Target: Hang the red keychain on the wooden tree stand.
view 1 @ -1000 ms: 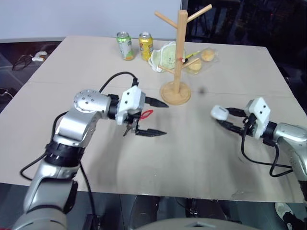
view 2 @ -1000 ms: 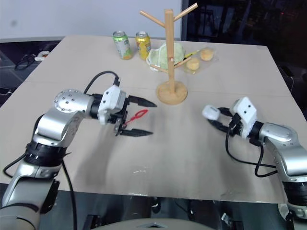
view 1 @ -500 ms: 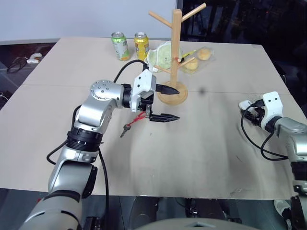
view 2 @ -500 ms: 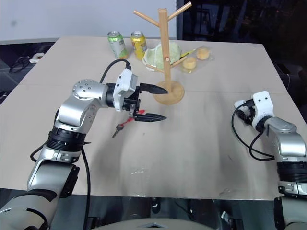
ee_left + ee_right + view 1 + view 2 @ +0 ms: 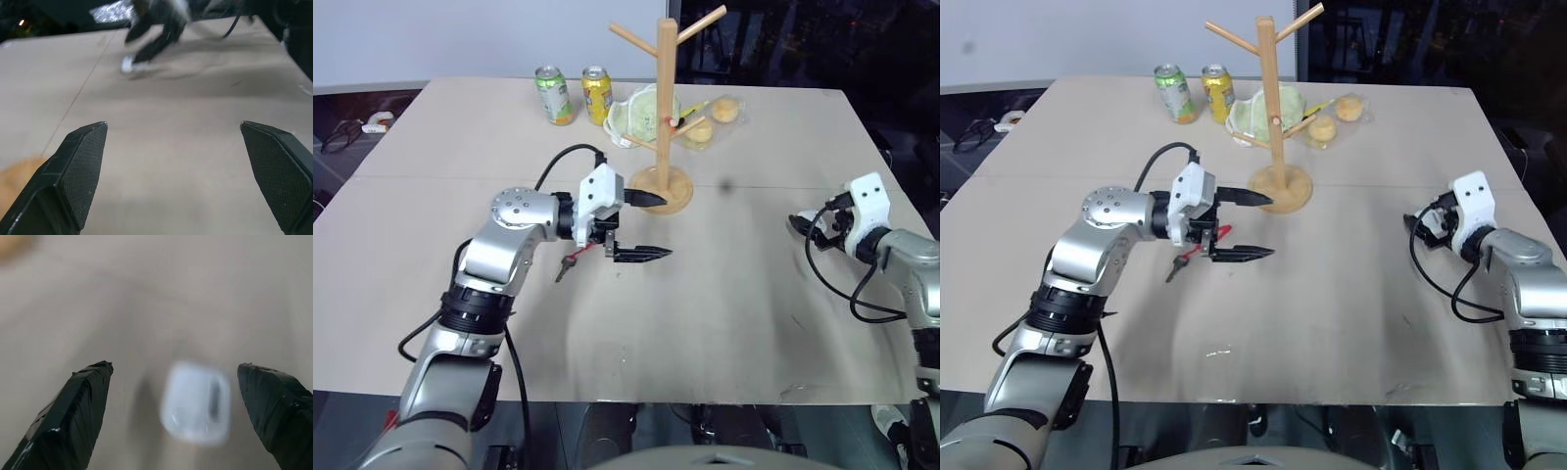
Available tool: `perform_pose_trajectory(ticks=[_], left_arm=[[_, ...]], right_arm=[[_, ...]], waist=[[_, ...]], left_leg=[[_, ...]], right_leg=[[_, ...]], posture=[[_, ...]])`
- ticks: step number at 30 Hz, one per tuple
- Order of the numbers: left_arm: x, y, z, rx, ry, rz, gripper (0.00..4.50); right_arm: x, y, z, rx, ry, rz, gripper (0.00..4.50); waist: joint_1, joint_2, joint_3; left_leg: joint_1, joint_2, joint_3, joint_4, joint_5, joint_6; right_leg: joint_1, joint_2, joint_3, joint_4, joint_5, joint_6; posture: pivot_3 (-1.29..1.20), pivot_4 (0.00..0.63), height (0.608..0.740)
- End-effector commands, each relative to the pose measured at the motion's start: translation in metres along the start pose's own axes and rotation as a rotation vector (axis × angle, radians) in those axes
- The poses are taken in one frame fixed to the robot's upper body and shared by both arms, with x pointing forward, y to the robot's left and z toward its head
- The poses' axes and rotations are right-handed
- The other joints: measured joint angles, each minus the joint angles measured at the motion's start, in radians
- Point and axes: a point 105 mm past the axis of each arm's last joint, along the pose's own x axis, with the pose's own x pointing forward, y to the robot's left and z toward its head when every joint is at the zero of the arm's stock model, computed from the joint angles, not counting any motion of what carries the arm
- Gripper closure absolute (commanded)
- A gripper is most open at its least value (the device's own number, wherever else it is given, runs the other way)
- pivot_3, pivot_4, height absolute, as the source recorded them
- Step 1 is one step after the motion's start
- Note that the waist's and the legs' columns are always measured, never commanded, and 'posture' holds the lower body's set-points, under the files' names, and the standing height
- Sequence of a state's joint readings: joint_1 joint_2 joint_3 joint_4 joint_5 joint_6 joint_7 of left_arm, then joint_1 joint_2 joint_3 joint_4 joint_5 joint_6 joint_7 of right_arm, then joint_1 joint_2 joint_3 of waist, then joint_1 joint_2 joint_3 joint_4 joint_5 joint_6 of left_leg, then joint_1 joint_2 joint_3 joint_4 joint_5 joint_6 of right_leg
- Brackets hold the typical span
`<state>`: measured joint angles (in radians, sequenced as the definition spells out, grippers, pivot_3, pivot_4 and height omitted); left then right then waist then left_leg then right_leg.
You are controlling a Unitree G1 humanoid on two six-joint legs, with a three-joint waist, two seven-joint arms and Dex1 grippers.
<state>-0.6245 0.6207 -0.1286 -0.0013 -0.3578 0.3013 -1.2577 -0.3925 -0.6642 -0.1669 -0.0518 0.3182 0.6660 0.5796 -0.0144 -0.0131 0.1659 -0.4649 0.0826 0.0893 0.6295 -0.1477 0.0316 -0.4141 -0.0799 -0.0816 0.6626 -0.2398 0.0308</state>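
Observation:
The red keychain [image 5: 584,254] lies flat on the table, its small dark key [image 5: 563,270] at the near end. My left gripper [image 5: 651,226] hovers just beyond it, open, fingers pointing right with nothing between them. The wooden tree stand [image 5: 664,98] rises on its round base [image 5: 664,186] right behind that gripper's upper finger. Far to the right, my right gripper [image 5: 174,365] is open low over the table, and a small white rounded case [image 5: 195,401] lies between its fingers.
A green can [image 5: 549,95] and a yellow can [image 5: 597,93] stand at the back of the table. A pale green bag [image 5: 641,111] and wrapped buns [image 5: 720,111] lie behind the stand. The table's right edge runs close to my right arm.
My right gripper has opened and let go of the white case, which now lies on the table. The camera view has shifted. The left gripper stays open by the keychain.

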Motion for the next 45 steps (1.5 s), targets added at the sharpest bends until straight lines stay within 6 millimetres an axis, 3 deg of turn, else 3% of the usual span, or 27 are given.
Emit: perform_pose_trajectory(ticks=[1, 2, 5, 8, 12, 14, 20, 29, 32, 37, 38, 39, 40, 43, 45], left_arm=[[-0.024, 0.019, 0.006, 0.03, 0.006, 0.148, 0.0], [-0.029, 0.024, 0.003, 0.027, 0.015, 0.187, 0.0], [-0.053, 0.038, -0.024, -0.009, 0.11, 0.413, 0.0], [-0.068, 0.034, -0.04, -0.059, 0.151, 0.537, 0.0], [-0.083, 0.022, -0.058, -0.124, 0.189, 0.637, 0.0], [-0.091, 0.015, -0.08, -0.199, 0.216, 0.691, 0.0], [-0.078, 0.002, -0.104, -0.305, 0.201, 0.653, 0.0], [-0.079, 0.007, -0.132, -0.322, 0.299, 0.607, 0.0], [-0.077, 0.009, -0.131, -0.331, 0.289, 0.592, 0.84], [-0.073, 0.008, -0.132, -0.334, 0.294, 0.553, 3.35], [-0.074, 0.008, -0.132, -0.335, 0.296, 0.552, 3.61], [-0.074, 0.008, -0.132, -0.336, 0.297, 0.553, 4.24], [-0.075, 0.007, -0.132, -0.338, 0.299, 0.552, 4.48], [-0.077, 0.005, -0.133, -0.344, 0.309, 0.545, 4.48], [-0.081, 0.011, -0.123, -0.315, 0.287, 0.567, 4.48]], right_arm=[[-0.012, 0.036, 0.032, -0.044, -0.101, 0.173, 0.09], [-0.014, 0.047, 0.035, -0.052, -0.114, 0.229, 0.09], [-0.029, 0.11, 0.049, -0.052, -0.183, 0.532, 0.09], [-0.038, 0.133, 0.049, -0.072, -0.178, 0.654, 0.09], [-0.043, 0.144, 0.047, -0.131, -0.166, 0.723, 0.09], [-0.045, 0.151, 0.046, -0.153, -0.149, 0.776, 0.09], [-0.041, 0.156, 0.047, -0.183, -0.143, 0.806, 0.09], [-0.04, 0.151, 0.045, -0.177, -0.136, 0.769, 0.09], [-0.04, 0.148, 0.044, -0.17, -0.137, 0.747, 0.0], [-0.041, 0.148, 0.041, -0.158, -0.136, 0.737, 0.0], [-0.042, 0.148, 0.041, -0.155, -0.136, 0.736, 0.0], [-0.042, 0.148, 0.04, -0.154, -0.135, 0.734, 0.0], [-0.042, 0.148, 0.039, -0.151, -0.133, 0.732, 0.0], [-0.043, 0.146, 0.036, -0.149, -0.126, 0.725, 0.0], [-0.043, 0.143, 0.035, -0.143, -0.129, 0.697, 0.0]], waist=[[0.002, 0.0, 0.0], [0.004, 0.0, 0.0], [0.002, 0.0, 0.0], [0.003, 0.0, 0.0], [0.007, 0.0, 0.0], [0.009, 0.0, 0.0], [0.01, 0.0, 0.0], [0.017, 0.0, 0.0], [0.02, 0.0, 0.0], [0.02, 0.0, 0.0], [0.021, 0.0, 0.0], [0.022, 0.0, 0.0], [0.023, 0.0, 0.0], [0.023, 0.0, 0.0], [0.023, 0.0, 0.0]], left_leg=[[0.0, 0.0, 0.0, 0.0, 0.0, 0.0], [0.0, 0.0, 0.0, 0.0, 0.0, 0.0], [0.0, 0.0, 0.0, 0.0, 0.0, 0.0], [0.0, 0.0, -0.003, 0.0, 0.0, 0.0], [0.0, 0.0, -0.004, 0.0, 0.0, 0.0], [0.0, 0.0, -0.004, 0.0, -0.003, -0.004], [0.0, -0.001, -0.004, 0.0, -0.003, -0.004], [0.0, -0.001, -0.003, 0.0, -0.003, -0.004], [0.0, -0.001, -0.003, 0.0, -0.003, -0.004], [0.0, -0.001, -0.003, 0.0, -0.003, -0.004], [0.0, -0.001, -0.003, 0.0, -0.003, -0.004], [0.0, -0.001, -0.003, 0.0, -0.003, -0.004], [0.0, -0.001, -0.003, 0.0, -0.003, -0.004], [0.0, -0.001, -0.003, 0.0, -0.004, -0.004], [0.0, -0.001, -0.003, 0.0, -0.004, -0.003]], right_leg=[[0.0, 0.0, 0.0, 0.0, 0.0, 0.0], [0.0, 0.0, -0.001, 0.0, 0.0, 0.0], [0.0, -0.001, 0.0, -0.001, 0.0, 0.0], [0.0, -0.001, 0.0, -0.001, 0.0, 0.0], [0.0, -0.003, 0.0, -0.001, -0.002, -0.004], [0.0, -0.004, -0.001, -0.002, -0.002, -0.004], [-0.001, -0.005, -0.002, -0.002, -0.002, -0.004], [0.0, -0.005, -0.002, -0.002, -0.002, -0.004], [-0.001, -0.005, -0.002, -0.002, -0.002, -0.004], [0.0, -0.006, -0.002, -0.002, -0.002, -0.004], [0.0, -0.006, -0.002, -0.002, -0.002, -0.004], [-0.001, -0.006, -0.002, -0.002, -0.002, -0.004], [0.0, -0.006, -0.002, -0.002, -0.002, -0.004], [0.0, -0.006, -0.002, -0.002, -0.002, -0.004], [-0.001, -0.006, -0.002, -0.002, -0.002, -0.004]], posture=[[0.0, 0.15, 0.74], [0.0, 0.15, 0.74], [0.0, 0.15, 0.74], [0.0, 0.15, 0.74], [0.0, 0.15, 0.74], [0.0, 0.15, 0.74], [0.0, 0.15, 0.74], [0.0, 0.15, 0.74], [0.0, 0.15, 0.74], [0.0, 0.15, 0.74], [0.0, 0.15, 0.74], [0.0, 0.15, 0.74], [0.0, 0.15, 0.74], [0.0, 0.15, 0.74], [0.0, 0.15, 0.74]])
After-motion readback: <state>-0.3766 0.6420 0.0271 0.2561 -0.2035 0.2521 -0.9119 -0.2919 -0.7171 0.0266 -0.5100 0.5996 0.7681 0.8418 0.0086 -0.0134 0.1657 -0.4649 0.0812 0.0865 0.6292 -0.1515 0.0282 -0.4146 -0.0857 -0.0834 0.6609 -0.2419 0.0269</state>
